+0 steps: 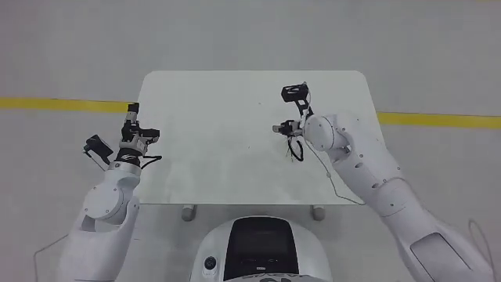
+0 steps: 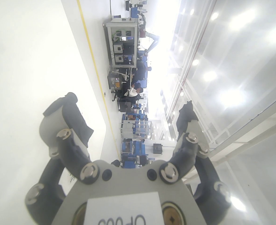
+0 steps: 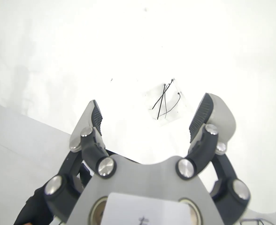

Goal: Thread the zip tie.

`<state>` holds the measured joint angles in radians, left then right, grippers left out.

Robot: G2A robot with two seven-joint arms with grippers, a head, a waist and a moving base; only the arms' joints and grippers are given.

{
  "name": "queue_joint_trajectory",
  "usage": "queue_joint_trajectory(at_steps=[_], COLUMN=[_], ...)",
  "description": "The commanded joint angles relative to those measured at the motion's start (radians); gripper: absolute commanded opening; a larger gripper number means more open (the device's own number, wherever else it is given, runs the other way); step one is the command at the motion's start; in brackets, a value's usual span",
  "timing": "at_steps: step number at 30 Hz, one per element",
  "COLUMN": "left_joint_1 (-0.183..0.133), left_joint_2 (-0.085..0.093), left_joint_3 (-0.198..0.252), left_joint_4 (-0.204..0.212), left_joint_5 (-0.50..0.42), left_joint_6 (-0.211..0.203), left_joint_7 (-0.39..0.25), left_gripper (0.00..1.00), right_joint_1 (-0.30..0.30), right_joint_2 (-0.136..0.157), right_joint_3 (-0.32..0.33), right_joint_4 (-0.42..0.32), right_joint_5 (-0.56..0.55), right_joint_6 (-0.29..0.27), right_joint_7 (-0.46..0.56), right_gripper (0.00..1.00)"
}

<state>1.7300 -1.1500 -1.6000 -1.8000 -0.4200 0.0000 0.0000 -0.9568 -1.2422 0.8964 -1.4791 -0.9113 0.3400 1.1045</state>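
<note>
— Well, where are the zip ties (image 3: 164, 99)?
— Lying on a clear sheet (image 3: 173, 115) on the table (image 1: 235, 133), untouched. The right gripper (image 3: 150, 99) faces them, fingers spread. The left gripper (image 2: 128, 100), spread too, sits by the table's left edge.

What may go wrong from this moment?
1. The zip ties lie crossed in a small heap, so the open right gripper may lift several.
2. They are thin and flat on the table; the pads may slip.
3. The left gripper points toward the room and must turn first.
</note>
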Motion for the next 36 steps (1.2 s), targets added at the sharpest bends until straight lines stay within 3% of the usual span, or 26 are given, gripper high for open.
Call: queue_joint_trajectory(at_steps=[1,16,27,36], left_joint_1=[0.0,0.0,0.0,0.0], left_joint_2=[0.0,0.0,0.0,0.0], left_joint_3=[0.0,0.0,0.0,0.0], left_joint_4=[0.0,0.0,0.0,0.0], left_joint_5=[0.0,0.0,0.0,0.0], left_joint_6=[0.0,0.0,0.0,0.0], left_joint_7=[0.0,0.0,0.0,0.0], left_gripper=[1.0,1.0,1.0,1.0], right_joint_1=[0.01,0.005,0.106,0.106], right_joint_2=[-0.006,-0.006,-0.084,-0.084], right_joint_3=[-0.005,-0.002,-0.056,-0.056], right_joint_4=[0.019,0.021,0.271,0.271], right_joint_5=[0.002,0.02,0.149,0.149], right_joint_6=[0.0,0.0,0.0,0.0], right_joint_7=[0.005,0.007,0.073,0.073], right_gripper=[1.0,1.0,1.0,1.0])
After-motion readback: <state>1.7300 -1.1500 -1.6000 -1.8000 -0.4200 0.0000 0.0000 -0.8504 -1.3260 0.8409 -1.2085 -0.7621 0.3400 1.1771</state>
